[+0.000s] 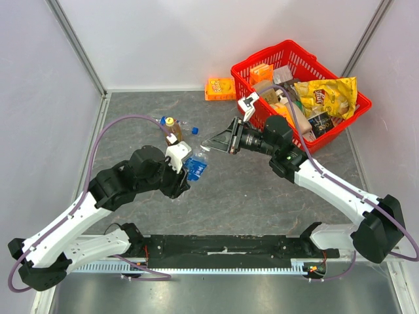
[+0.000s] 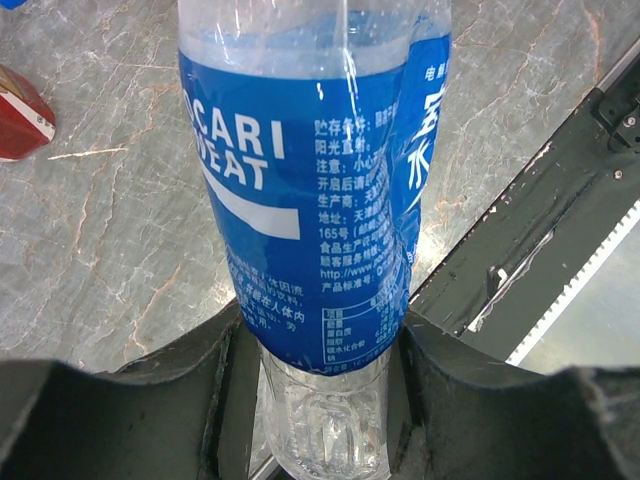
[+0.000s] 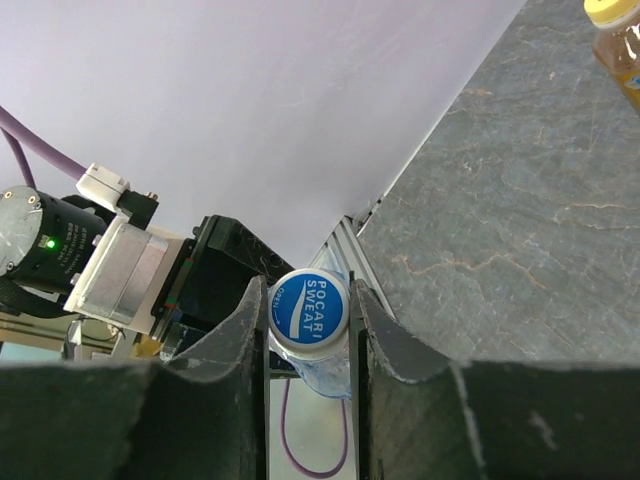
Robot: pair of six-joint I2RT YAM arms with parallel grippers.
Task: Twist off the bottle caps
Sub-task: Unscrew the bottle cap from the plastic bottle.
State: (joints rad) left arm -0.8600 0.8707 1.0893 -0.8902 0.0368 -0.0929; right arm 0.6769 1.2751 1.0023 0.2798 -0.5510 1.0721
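Your left gripper (image 2: 325, 375) clamps the blue-labelled bottle (image 2: 300, 190) (just below the label), while your right gripper (image 3: 308, 322) seems closed on its blue-and-white cap (image 3: 309, 303).

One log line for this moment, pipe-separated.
left pincer: shut on blue-label bottle | right pincer: shut on cap | cap: on bottle | amber bottle: capped

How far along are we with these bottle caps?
Done: nothing visibly. In hand: left gripper holds the Pocari bottle; right gripper has its jaws on the white-blue cap, still on. Left: yellow cap on amber bottle; blue cap too small to judge.
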